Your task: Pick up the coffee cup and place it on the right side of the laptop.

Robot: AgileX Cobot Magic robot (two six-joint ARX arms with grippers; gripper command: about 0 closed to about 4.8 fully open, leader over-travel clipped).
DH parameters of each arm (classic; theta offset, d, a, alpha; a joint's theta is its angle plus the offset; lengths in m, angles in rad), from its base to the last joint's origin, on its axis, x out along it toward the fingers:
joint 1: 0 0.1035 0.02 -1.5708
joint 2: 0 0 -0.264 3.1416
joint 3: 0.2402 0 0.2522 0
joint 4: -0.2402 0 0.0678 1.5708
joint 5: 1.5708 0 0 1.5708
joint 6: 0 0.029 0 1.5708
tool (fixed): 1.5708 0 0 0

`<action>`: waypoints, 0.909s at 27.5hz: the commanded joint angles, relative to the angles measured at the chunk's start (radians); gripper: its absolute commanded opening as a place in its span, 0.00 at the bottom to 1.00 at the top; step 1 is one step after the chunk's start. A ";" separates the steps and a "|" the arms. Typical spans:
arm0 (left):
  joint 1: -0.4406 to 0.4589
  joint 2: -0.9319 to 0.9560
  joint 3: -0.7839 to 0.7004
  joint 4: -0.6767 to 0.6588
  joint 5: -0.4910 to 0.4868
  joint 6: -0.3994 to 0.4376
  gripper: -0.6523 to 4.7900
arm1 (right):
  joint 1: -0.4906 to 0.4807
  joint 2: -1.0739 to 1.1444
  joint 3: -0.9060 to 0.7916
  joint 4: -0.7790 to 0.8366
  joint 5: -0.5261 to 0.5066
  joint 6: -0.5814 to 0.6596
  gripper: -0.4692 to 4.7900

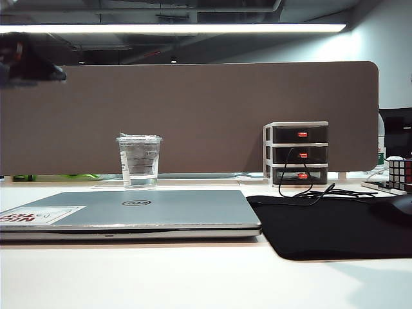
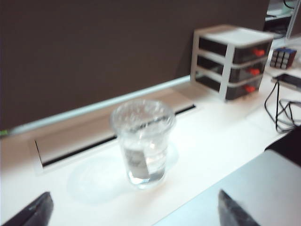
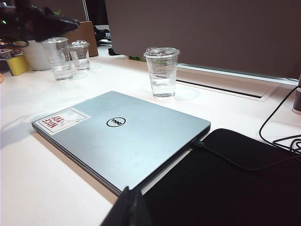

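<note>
The coffee cup (image 1: 139, 161), clear plastic with a flat lid, stands upright on the white desk behind the laptop (image 1: 129, 211). The laptop is shut, silver, with a Dell logo and a red-lettered sticker at its near left corner. In the left wrist view the coffee cup (image 2: 142, 146) stands ahead of my left gripper (image 2: 133, 197), whose dark fingertips (image 2: 35, 211) are spread wide apart, open, with nothing between them. From the exterior view the left arm (image 1: 29, 64) is a dark blur high at the left. My right gripper (image 3: 134, 207) is shut and empty in front of the laptop (image 3: 122, 134); the coffee cup (image 3: 162, 73) stands beyond it.
A black mouse mat (image 1: 328, 225) lies right of the laptop, with a cable across its far edge. A three-drawer organizer (image 1: 296, 154) with red handles stands at the brown partition, and a puzzle cube (image 1: 399, 172) at the far right. Two other clear cups (image 3: 59, 59) stand far left.
</note>
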 commanded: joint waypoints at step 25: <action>-0.005 0.592 0.286 0.247 0.301 0.137 1.00 | 0.001 -0.002 -0.006 0.017 -0.003 -0.013 0.09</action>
